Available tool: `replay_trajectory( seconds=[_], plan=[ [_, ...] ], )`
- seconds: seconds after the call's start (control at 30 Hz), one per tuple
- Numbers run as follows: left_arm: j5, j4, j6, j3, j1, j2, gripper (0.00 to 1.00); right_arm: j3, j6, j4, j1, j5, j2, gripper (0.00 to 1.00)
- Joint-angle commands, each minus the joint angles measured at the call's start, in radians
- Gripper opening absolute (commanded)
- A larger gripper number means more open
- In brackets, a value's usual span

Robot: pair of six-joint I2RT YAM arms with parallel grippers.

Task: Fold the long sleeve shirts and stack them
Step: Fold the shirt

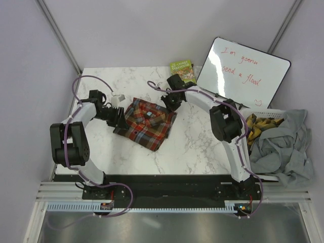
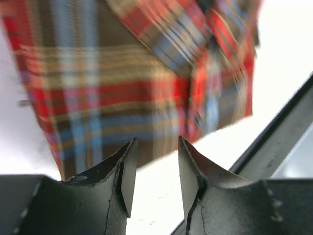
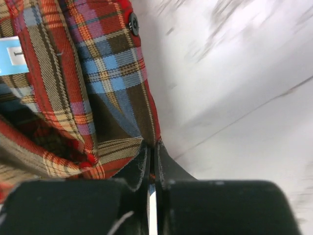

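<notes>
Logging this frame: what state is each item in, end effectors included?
plaid shirt, folded compact, lying flat, one edge pinched.
left end effector, open, empty, facing the shirt's edge.
right end effector, shut on the shirt's edge.
gray clothes, unfolded, heaped over the basket.
whiteboard, propped up, written on.

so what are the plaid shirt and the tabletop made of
The plaid shirt looks like soft woven cloth, probably flannel: matte, with a fine twill weave showing in the right wrist view. The tabletop looks like smooth white marble with grey veins, though it could be printed laminate.
</notes>
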Motion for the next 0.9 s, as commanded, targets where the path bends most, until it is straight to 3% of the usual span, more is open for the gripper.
replay_trajectory(
  seconds=[0.0, 0.1, 0.17, 0.27, 0.47, 0.6, 0.67, 0.73, 0.83, 0.87],
  plan=[
    [0.089, 0.061, -0.007, -0.012, 0.030, -0.101, 0.46, 0.068, -0.305, 0.065, 0.073, 0.254, 0.012, 0.23],
    [-0.090, 0.202, -0.093, -0.012, 0.049, -0.095, 0.47, 0.033, -0.330, 0.152, 0.092, 0.324, -0.047, 0.57],
    [-0.124, 0.211, -0.099, 0.024, 0.049, -0.016, 0.45, 0.047, -0.294, 0.152, 0.094, 0.347, -0.079, 0.61],
    [-0.053, 0.155, -0.096, 0.081, 0.037, 0.101, 0.40, 0.042, -0.255, 0.152, 0.080, 0.360, -0.129, 0.65],
    [0.128, 0.124, -0.211, 0.029, -0.009, 0.166, 0.28, 0.082, -0.123, 0.070, 0.038, 0.265, -0.205, 0.67],
    [0.167, 0.196, -0.344, -0.090, -0.165, 0.055, 0.25, 0.131, -0.038, -0.013, 0.000, 0.150, -0.217, 0.66],
    [0.179, 0.283, -0.476, -0.170, -0.256, -0.047, 0.29, 0.128, -0.010, -0.030, -0.005, 0.113, -0.229, 0.65],
    [0.182, 0.357, -0.594, -0.257, -0.267, -0.167, 0.36, 0.111, 0.004, -0.035, -0.005, 0.081, -0.248, 0.64],
    [0.141, 0.417, -0.640, -0.301, -0.214, -0.280, 0.50, 0.065, 0.052, -0.036, -0.005, 0.016, -0.281, 0.58],
    [0.142, 0.435, -0.657, -0.311, -0.144, -0.342, 0.53, 0.032, 0.074, -0.036, -0.005, -0.013, -0.292, 0.54]
  ],
)
